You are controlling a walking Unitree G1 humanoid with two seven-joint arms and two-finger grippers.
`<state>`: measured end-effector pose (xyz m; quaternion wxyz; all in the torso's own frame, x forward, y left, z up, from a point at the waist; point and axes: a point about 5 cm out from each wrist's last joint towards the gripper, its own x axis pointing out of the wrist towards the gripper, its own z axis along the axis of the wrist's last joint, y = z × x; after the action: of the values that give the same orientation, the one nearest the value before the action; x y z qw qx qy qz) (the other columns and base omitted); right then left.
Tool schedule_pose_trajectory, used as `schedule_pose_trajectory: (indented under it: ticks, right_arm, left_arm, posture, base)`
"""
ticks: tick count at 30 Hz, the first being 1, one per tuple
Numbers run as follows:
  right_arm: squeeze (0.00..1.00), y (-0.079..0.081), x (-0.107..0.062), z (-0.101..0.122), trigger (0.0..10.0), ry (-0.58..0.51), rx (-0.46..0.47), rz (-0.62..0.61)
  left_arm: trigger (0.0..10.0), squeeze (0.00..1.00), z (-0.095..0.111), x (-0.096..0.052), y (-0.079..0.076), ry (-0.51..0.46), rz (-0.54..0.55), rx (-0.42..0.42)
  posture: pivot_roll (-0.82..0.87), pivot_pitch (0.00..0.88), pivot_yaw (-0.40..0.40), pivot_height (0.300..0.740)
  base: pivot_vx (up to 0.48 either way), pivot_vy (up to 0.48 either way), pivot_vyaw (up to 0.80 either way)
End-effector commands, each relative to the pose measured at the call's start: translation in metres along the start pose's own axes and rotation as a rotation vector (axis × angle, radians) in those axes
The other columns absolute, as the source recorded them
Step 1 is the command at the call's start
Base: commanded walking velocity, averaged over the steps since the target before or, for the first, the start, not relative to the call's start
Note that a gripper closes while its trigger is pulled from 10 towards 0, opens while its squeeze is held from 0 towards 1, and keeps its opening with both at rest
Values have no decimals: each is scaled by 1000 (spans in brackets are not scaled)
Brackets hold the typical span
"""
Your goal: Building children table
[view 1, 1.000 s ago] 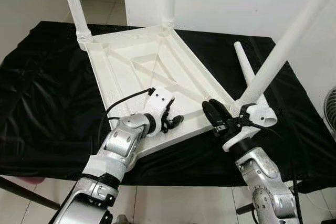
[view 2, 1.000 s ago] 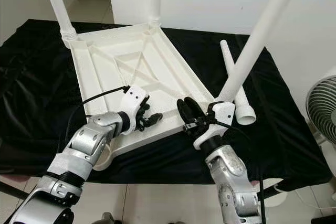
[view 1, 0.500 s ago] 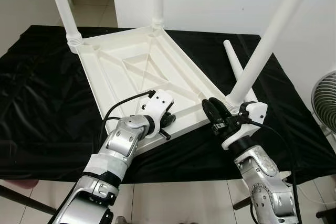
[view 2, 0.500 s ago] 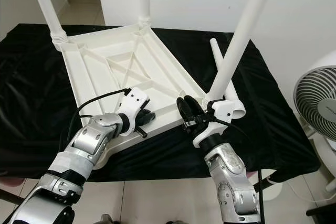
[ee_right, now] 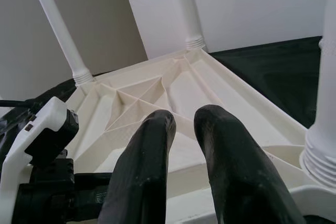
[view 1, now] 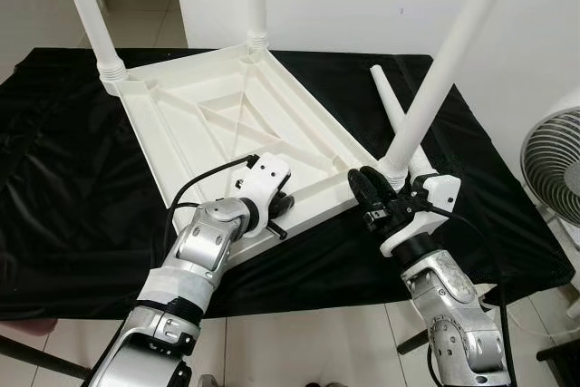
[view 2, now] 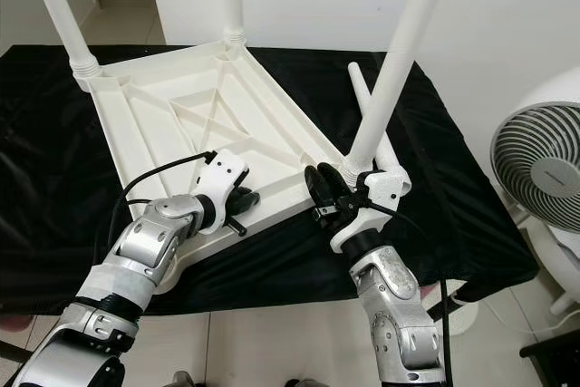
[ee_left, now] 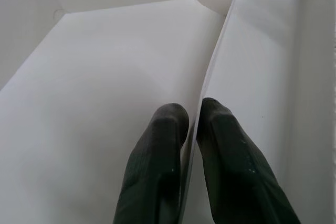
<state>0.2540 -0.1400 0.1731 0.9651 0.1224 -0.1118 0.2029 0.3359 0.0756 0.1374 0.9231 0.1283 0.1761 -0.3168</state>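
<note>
The black-draped tabletop (view 1: 63, 178) carries the white children's table (view 1: 217, 124), upside down, with three legs fitted: two at the corners far from both pincers and one, leaning (view 1: 444, 70), in the corner socket just beyond the right pincer (view 1: 367, 195). A fourth, loose leg (view 1: 390, 101) lies on the cloth behind that leaning leg. A fan (view 1: 553, 165) stands off to the right pincer's outer side.

The left pincer (ee_left: 191, 124) is nearly closed, its two fingers pinching a thin upright rib at the near rim of the table's underside. The right pincer rests at the near edge beside the tilted leg; its fingers sit a little apart with nothing between them.

The risks, as I judge them:
- the leaning leg looks only partly seated, so a nudge from the right pincer could lever it out or topple it toward the fan;
- the left grip is on a thin rib, so pulling could flex it or let it slip, sliding the whole table on the slick cloth;
- the corner nearest the left pincer has no leg yet.
</note>
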Motion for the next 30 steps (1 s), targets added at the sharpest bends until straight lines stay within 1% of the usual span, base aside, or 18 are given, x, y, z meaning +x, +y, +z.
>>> schedule_pose_trajectory:
  ticks: [1, 2, 3, 5, 7, 9, 10, 11, 12, 15, 19, 20, 21, 22, 30]
  right_arm:
    - [0, 0, 0, -4, 10000, 22, 5, -7]
    - [0, 0, 0, -4, 10000, 22, 6, -7]
    - [0, 0, 0, -5, 10000, 22, 6, -6]
    - [0, 0, 0, -5, 10000, 23, 8, -7]
    - [0, 0, 1, -5, 10000, 24, 7, -5]
    - [0, 0, 1, -5, 10000, 24, 7, -5]
    - [0, 1, 1, -6, 10000, 24, 8, -4]
    - [0, 1, 1, -6, 10000, 24, 8, -4]
    - [0, 1, 1, -6, 10000, 23, 9, -4]
    - [0, 0, 1, -5, 10000, 21, 9, -7]
    - [0, -2, 1, -4, 10000, 10, 9, -30]
    - [0, -2, 0, -4, 10000, 6, 10, -39]
    - [0, -2, 0, -4, 10000, 6, 10, -39]
    - [0, -2, 0, -4, 10000, 4, 10, -46]
    - [0, -3, -2, -2, 10000, -2, 6, -61]
  left_arm:
    - [10000, 0, -21, -15, 44, 99, 389, -16]
    - [10000, 863, -19, -16, 43, 89, 382, -11]
    - [10000, 1000, -17, -15, 41, 73, 357, -5]
    - [10000, 1000, -15, -14, 38, 77, 339, 15]
    - [10000, 1000, -14, -12, 35, 85, 312, 59]
    - [10000, 1000, -14, -12, 35, 85, 312, 59]
    - [10000, 792, -11, -11, 33, 85, 294, 83]
    - [10000, 792, -11, -11, 33, 85, 294, 83]
    - [10000, 0, -9, -9, 31, 82, 276, 100]
    - [10000, 0, -5, -6, 30, 77, 265, 101]
    - [10000, 0, -3, -5, 36, 76, 294, 88]
    - [4627, 0, -3, -5, 38, 78, 305, 79]
    - [4627, 0, -3, -5, 38, 78, 305, 79]
    - [0, 0, -4, -5, 39, 80, 312, 76]
    - [0, 0, -9, -8, 40, 92, 321, 62]
  posture:
    - [85, 84, 1, 740]
    - [84, 83, 1, 740]
    - [84, 83, 1, 740]
    - [85, 80, 0, 740]
    - [85, 79, 0, 740]
    - [85, 79, 0, 740]
    - [86, 75, -1, 740]
    - [86, 75, -1, 740]
    - [86, 73, 0, 740]
    - [84, 71, 1, 740]
    - [75, 66, 5, 740]
    - [74, 66, 7, 740]
    - [74, 66, 7, 740]
    - [68, 63, 11, 740]
    - [66, 71, 16, 740]
  base:
    - [0, 0, 0]
    - [0, 0, 0]
    - [0, 0, 0]
    - [0, 0, 0]
    - [0, 0, 0]
    - [0, 0, 0]
    - [0, 0, 0]
    - [0, 0, 0]
    - [0, 0, 0]
    - [0, 0, 0]
    - [0, 0, 0]
    - [0, 0, 0]
    - [0, 0, 0]
    - [0, 0, 0]
    - [0, 0, 0]
